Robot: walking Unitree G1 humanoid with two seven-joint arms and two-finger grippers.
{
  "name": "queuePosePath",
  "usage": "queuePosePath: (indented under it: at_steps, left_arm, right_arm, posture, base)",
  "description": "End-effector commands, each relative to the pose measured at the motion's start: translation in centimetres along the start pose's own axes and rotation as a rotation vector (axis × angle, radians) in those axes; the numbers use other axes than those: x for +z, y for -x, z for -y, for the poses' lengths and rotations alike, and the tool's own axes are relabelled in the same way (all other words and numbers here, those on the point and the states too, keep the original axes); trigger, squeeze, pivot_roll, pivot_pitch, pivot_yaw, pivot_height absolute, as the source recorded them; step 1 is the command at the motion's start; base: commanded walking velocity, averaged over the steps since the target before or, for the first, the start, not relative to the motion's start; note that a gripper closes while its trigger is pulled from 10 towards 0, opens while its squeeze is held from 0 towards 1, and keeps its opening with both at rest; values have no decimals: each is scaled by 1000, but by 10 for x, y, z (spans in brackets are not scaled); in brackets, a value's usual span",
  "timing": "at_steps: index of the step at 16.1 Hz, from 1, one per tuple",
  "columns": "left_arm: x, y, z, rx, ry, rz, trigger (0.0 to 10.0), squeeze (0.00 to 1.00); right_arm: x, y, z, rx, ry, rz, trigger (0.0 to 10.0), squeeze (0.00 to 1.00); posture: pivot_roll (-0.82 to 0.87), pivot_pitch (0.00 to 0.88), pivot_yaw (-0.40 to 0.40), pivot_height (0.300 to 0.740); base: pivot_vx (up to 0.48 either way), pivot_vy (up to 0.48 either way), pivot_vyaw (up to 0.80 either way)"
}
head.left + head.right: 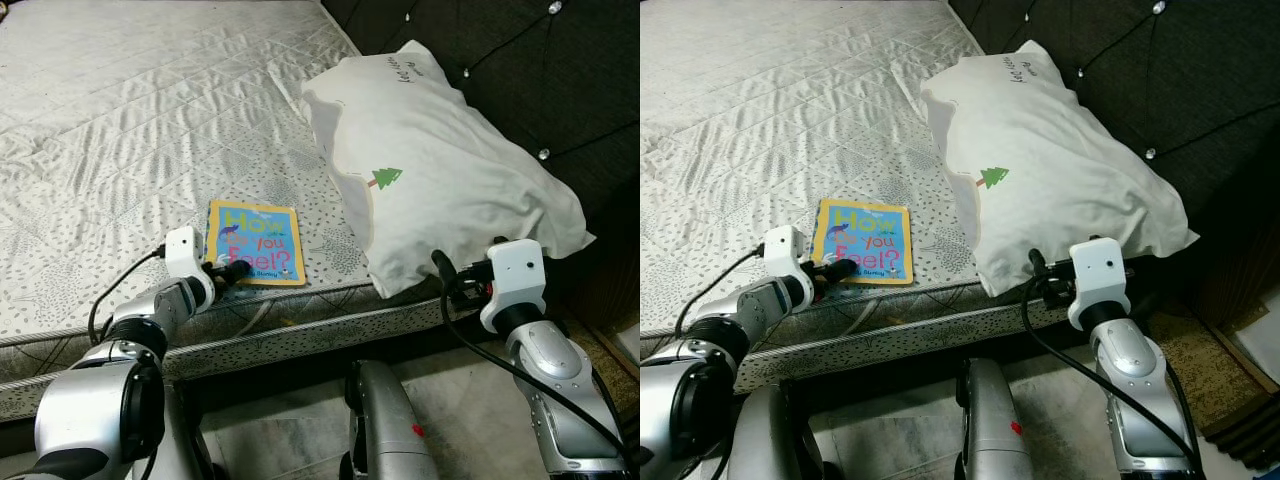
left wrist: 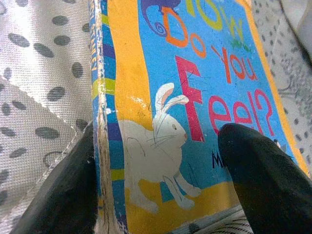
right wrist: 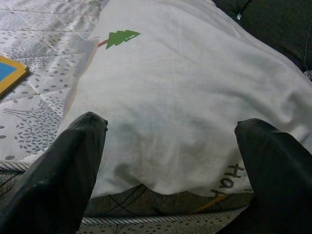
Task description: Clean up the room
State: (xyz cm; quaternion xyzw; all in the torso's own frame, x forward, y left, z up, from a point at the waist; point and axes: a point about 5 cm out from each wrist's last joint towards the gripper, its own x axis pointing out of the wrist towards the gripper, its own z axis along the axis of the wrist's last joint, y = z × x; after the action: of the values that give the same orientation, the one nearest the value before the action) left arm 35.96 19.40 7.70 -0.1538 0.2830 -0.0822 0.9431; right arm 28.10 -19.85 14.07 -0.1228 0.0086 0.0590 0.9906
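L gripper [image 1: 228, 271] straddles glossy square book [image 1: 256, 241] on quilted mattress [image 1: 120, 120].

Glossy card book [image 1: 255, 243]; matt cotton pillow [image 1: 440, 165]; quilted cloth mattress [image 1: 120, 120]; tufted fabric headboard [image 1: 520, 60].

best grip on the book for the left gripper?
Near corner of the book, approached from the bed's front edge. It lies flat on the mattress, so only edges offer purchase; the left gripper already straddles that corner, one finger on the cover.
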Motion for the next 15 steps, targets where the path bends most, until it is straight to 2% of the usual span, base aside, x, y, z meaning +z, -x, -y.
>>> queuePosePath:
  at_steps: [1, 8, 11, 15]
  left_arm:
    - [-11, 1, -7, 43, -73, -65, 10000, 1000]
    - [-24, 2, -8, 34, -220, -158, 10000, 1000]
    - [-11, 6, -19, 106, -200, -85, 10000, 1000]
    - [2, 7, -20, 117, -190, -36, 10000, 1000]
  right_arm:
    - [3, -2, 1, 1, 6, 12, 10000, 0]
    - [2, -2, -2, 13, 2, 13, 10000, 0]
    - [1, -2, -4, 14, -3, 12, 10000, 0]
    - [1, -4, -4, 17, -3, 13, 10000, 0]
  posture:
    - [-329, 59, -118, 509]
    - [-324, 58, -112, 509]
    - [-319, 61, -109, 509]
    - [-319, 59, -108, 509]
  base:
    - [0, 0, 0]
    - [0, 0, 0]
    - [0, 0, 0]
    - [0, 0, 0]
